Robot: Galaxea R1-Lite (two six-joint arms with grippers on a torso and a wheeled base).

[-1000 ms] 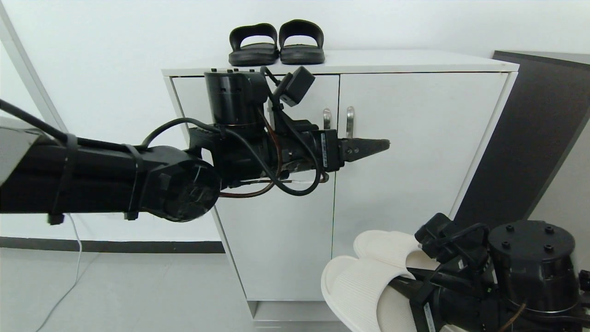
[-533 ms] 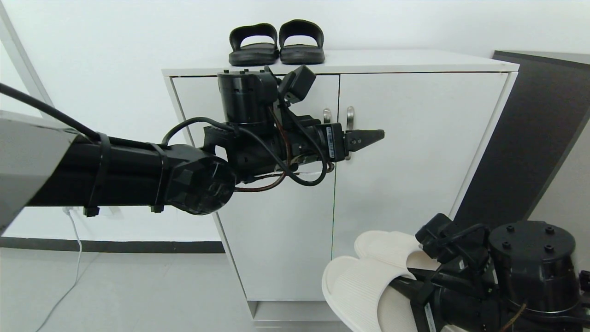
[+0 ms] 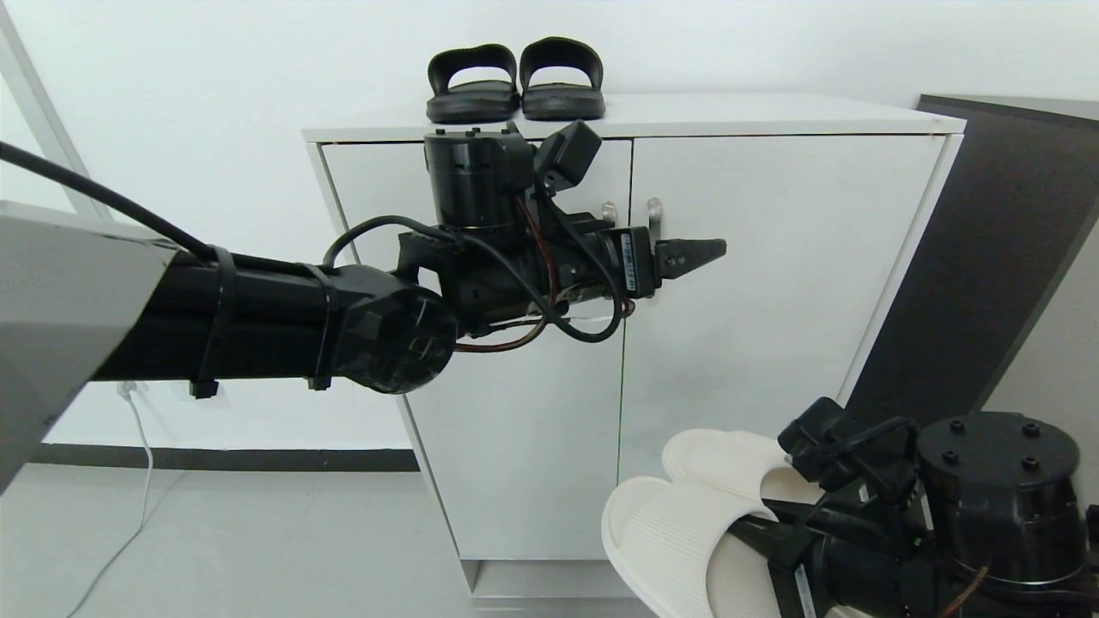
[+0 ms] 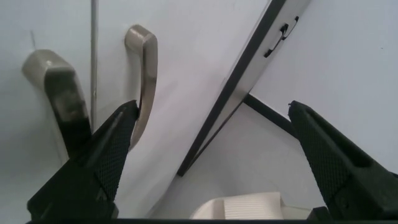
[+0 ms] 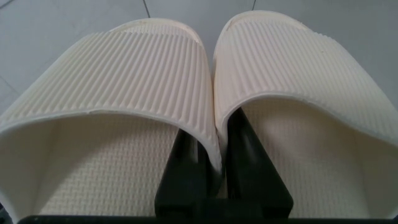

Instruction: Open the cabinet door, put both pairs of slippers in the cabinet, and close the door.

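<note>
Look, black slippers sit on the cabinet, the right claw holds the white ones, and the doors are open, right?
No, the doors are shut, as the head view shows. The black slippers sit on the cabinet and the right claw holds the white slippers.

One slipper pair point(image 3: 515, 81) atop cabinet point(image 3: 773, 283); left gripper point(image 3: 700, 251) before door handles point(image 3: 654, 213); other slipper pair point(image 3: 687, 524) in right gripper point(image 5: 211, 180).

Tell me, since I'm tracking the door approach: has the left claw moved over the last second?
Yes. The left claw has moved a little, staying at about the same height: it still overlaps the right door's handle in the head view.
</note>
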